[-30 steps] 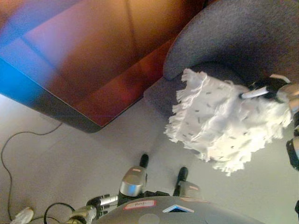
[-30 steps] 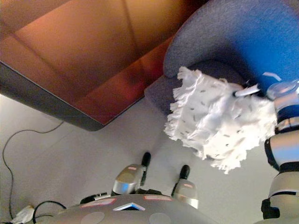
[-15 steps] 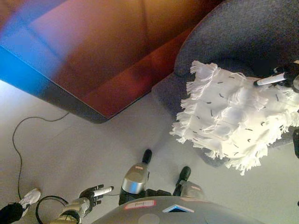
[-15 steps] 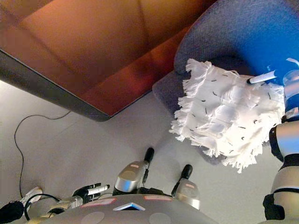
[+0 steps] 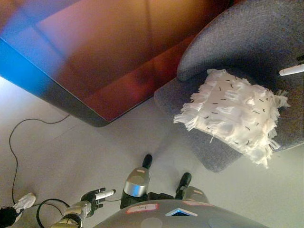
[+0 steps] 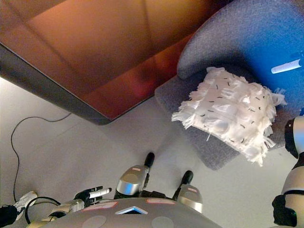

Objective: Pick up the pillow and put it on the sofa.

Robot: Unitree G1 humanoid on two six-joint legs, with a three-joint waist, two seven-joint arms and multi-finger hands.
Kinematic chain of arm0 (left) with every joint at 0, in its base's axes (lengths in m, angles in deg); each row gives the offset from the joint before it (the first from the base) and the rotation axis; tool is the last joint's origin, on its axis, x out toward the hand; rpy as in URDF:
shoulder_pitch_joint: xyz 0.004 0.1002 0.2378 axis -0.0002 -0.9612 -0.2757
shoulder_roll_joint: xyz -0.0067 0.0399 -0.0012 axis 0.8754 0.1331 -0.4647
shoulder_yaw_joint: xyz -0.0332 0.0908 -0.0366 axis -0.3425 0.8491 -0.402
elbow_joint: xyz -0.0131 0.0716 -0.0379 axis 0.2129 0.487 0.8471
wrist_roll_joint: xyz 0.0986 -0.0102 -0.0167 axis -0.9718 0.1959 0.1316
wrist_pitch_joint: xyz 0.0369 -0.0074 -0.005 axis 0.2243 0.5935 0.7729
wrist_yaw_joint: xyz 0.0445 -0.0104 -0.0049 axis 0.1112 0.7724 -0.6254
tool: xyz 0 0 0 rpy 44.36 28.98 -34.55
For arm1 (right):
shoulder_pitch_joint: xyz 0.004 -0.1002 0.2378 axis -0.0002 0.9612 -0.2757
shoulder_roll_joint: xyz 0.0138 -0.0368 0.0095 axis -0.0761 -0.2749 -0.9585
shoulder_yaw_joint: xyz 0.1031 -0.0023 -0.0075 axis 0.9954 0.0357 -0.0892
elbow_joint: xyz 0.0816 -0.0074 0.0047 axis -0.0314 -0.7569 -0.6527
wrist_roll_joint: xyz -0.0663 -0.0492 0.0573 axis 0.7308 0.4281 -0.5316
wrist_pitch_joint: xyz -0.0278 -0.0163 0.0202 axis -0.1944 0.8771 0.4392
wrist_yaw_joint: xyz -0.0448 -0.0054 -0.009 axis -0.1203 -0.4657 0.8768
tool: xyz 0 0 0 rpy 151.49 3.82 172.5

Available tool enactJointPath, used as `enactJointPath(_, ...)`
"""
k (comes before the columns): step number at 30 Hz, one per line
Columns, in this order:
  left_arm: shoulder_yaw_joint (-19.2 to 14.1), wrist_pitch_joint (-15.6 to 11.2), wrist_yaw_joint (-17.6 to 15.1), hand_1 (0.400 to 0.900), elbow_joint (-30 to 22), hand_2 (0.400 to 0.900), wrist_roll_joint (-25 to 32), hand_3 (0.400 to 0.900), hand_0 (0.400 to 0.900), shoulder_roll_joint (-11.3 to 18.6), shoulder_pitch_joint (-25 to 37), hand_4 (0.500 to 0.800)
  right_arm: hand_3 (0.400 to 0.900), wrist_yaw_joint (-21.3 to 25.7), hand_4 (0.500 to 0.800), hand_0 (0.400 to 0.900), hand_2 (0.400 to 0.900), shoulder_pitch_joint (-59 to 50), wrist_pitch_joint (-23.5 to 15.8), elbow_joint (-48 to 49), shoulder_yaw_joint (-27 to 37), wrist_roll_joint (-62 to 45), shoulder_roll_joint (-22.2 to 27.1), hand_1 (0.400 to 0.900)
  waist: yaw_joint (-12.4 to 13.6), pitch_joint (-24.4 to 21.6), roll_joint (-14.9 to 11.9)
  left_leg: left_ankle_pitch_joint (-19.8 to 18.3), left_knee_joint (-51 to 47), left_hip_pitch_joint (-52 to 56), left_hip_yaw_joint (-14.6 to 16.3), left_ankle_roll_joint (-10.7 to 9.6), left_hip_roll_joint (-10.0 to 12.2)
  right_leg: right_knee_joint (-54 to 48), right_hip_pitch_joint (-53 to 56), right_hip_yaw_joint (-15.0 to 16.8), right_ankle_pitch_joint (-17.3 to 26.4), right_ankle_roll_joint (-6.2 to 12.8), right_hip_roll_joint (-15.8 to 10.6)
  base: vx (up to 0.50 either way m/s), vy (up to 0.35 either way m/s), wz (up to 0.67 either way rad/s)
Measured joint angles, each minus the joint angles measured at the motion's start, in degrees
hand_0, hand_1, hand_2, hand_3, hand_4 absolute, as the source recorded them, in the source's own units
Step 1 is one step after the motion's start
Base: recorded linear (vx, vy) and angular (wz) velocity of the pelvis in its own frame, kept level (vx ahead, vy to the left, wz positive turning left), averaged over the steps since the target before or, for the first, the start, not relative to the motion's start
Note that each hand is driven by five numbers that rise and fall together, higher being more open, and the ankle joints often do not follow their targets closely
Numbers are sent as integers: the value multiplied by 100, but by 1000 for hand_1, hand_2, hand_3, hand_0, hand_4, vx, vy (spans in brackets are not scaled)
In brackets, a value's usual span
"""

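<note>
- At the lower left, the left hand hung idle above the pale floor, fingers loosely straight and holding nothing.
- Behind it, a large reddish-brown panel with a dark edge filled the upper left of the room.
- Right of centre, the white fringed pillow lay on the seat of the grey sofa, one tasselled corner overhanging the front edge.
- Judged soft, light and floppy, the pillow would best be taken by a corner or by pinching its body.
- At the far right edge, only a white fingertip of the right hand showed, clear of the pillow; I could not tell how its fingers were set.
</note>
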Motion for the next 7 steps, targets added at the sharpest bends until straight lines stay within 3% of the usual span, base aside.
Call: enactJointPath(7,8,-48,12,900,1,900,0,900,900,9,14,800,900,377,800,900,900,7,164,-2,188,-215,115,900,-37,-74,-83,3,-61,83,57,4,-3,-2,23,56,17,19,7,-12,9,-7)
